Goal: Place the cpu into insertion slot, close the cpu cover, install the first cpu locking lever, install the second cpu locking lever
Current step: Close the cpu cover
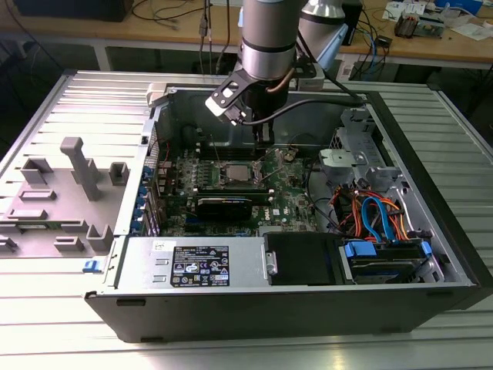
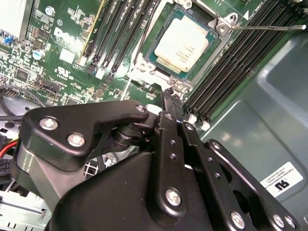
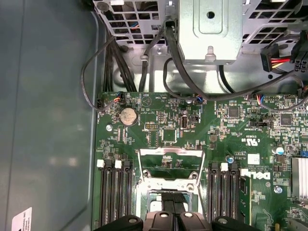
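While near cpu (image 2: 182, 44), gripper (image 2: 169, 95) closed.

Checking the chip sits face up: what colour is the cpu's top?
Pale silvery metal, green edge around it; the cpu shows best in the second wrist view.

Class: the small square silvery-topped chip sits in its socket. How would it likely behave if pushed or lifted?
The small flat square silvery-topped chip probably stays stiff, being a metal-capped slab. A sideways push likely won't slide it, since the square dark socket frames it. Its smooth top may be slippery.
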Controlling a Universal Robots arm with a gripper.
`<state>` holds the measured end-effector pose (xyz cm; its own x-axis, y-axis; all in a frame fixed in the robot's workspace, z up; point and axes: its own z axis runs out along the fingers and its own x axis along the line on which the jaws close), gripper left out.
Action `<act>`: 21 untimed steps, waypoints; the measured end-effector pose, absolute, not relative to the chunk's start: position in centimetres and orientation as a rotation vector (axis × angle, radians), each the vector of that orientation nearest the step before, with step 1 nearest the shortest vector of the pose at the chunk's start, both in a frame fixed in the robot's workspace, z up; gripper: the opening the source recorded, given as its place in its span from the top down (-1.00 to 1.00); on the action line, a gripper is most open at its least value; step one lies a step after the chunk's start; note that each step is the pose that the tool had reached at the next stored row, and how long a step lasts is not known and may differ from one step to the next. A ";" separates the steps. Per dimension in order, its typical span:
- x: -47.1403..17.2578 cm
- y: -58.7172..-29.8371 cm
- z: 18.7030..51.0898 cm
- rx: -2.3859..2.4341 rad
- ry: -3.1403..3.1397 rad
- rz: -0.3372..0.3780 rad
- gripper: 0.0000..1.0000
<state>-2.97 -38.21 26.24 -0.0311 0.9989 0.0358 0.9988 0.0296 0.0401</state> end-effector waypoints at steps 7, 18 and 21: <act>-2.9 -38.2 26.2 2.185 2.253 0.084 0.79; -2.5 -38.2 26.2 2.185 2.253 0.085 0.79; -2.3 -38.2 26.2 2.185 2.253 0.084 0.79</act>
<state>-2.32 -38.21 26.24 -0.0311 0.9989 0.0359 0.9988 0.0297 0.0401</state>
